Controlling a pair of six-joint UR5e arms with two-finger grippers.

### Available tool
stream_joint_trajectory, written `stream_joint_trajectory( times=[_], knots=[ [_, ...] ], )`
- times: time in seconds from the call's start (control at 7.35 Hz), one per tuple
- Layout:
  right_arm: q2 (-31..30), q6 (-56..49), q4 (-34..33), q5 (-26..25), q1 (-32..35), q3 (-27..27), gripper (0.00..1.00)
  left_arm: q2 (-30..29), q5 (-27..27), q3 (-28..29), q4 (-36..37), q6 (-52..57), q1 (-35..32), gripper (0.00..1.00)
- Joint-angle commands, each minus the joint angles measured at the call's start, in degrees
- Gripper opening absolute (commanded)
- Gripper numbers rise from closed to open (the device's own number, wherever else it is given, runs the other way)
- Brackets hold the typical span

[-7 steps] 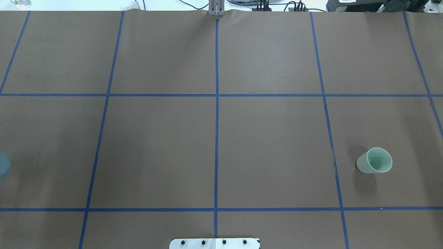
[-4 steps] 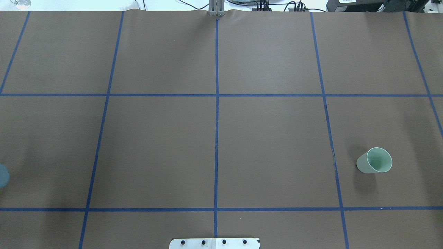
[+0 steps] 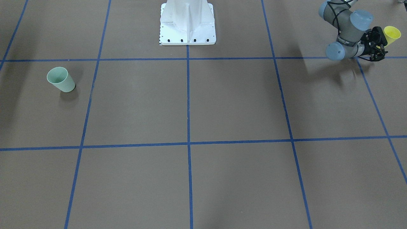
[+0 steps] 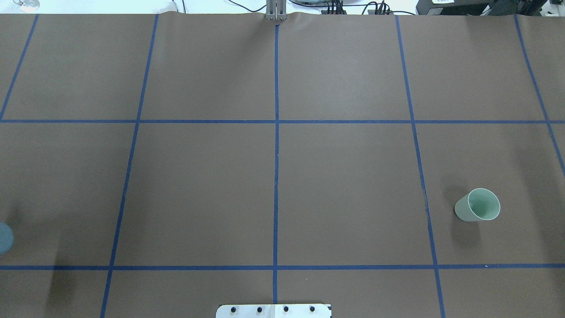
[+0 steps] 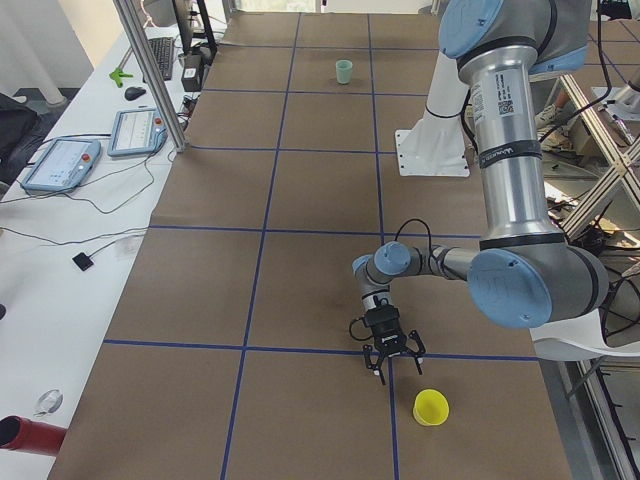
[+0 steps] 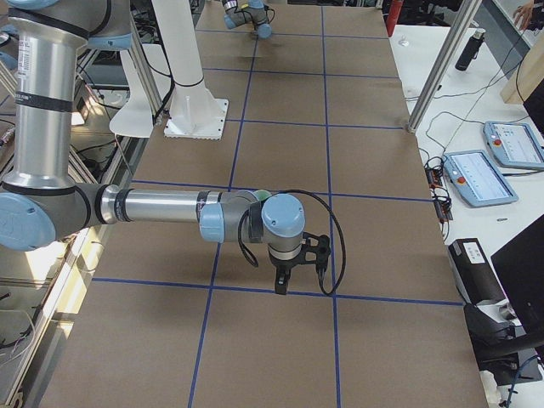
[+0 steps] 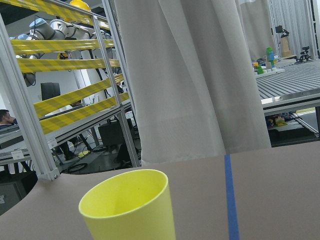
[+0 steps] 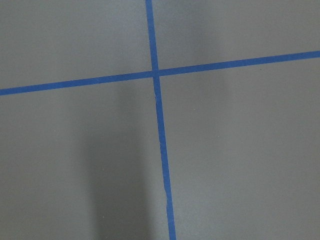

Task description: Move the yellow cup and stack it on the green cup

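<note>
The yellow cup (image 3: 391, 32) stands upright near the table's end on my left, and shows in the exterior left view (image 5: 431, 406). My left gripper (image 3: 382, 47) is low over the table beside it, open and empty, its fingers spread (image 5: 392, 368). The left wrist view has the yellow cup (image 7: 127, 210) close, at the lower left, with no fingers in sight. The green cup (image 4: 477, 205) stands upright far off on the right side (image 3: 61, 79). My right gripper (image 6: 285, 285) hangs over a tape crossing; it is open.
Blue tape lines grid the brown table. The white robot base plate (image 3: 187, 22) sits at the table's near-robot edge (image 4: 273, 310). A side bench with tablets (image 5: 60, 165) and cables, and an aluminium post (image 5: 150, 70), run along the far side.
In the overhead view the grey-blue joint of my left arm at the left edge has slid down the frame, toward the robot's side. The green cup has not moved.
</note>
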Motion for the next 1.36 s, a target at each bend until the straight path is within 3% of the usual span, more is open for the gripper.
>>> stream_joint_trajectory(
  times=[0.0, 0.54, 1.22],
  knots=[
    [0.04, 0.0, -0.02, 0.0, 0.01, 0.09, 1.0, 0.47, -2.26, 1.2, 0.32, -3.3, 2.11, 1.0],
    [-0.22, 0.0, -0.02, 0.0, 0.01, 0.7, 1.0, 0.56, -2.27, 7.42, -3.44, -4.01, 2.47, 1.0],
    [-1.1, 0.0, -0.02, 0.0, 0.01, 2.2, 1.0, 0.82, -3.23, 10.17, -3.99, -4.45, 2.9, 1.0]
  ],
)
